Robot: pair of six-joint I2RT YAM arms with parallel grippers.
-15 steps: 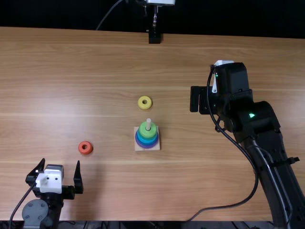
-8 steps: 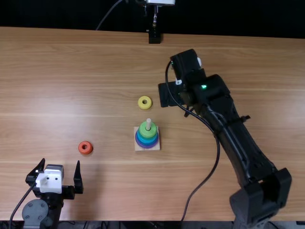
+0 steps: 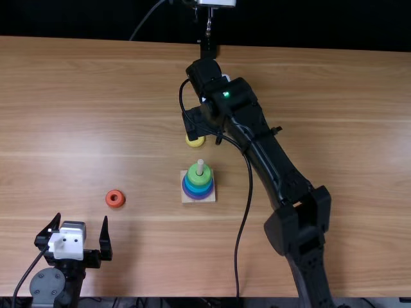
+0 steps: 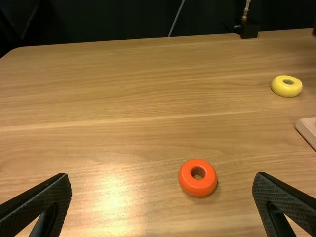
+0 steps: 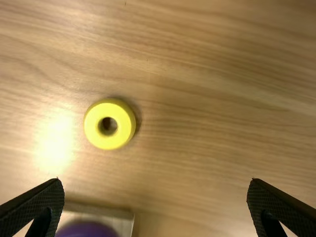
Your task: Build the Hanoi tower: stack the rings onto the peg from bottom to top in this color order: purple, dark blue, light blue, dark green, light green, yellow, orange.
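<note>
The right gripper (image 3: 194,124) is held above the table (image 3: 77,102), fingers spread wide, and the yellow ring (image 3: 195,142) is partly covered by it in the top view. That ring's lying flat, near the wooden base (image 3: 185,198). Over the base, the peg (image 3: 200,167) is pretty well stacked: light green ring (image 3: 192,174) on top, blue and purple below. Farther out, the orange ring (image 3: 115,204) is left lying near the left gripper (image 3: 81,221), whose fingers are parted too.

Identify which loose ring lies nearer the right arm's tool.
The yellow ring: it lies beyond the stack, whereas the orange ring lies nearer the left tool.
</note>
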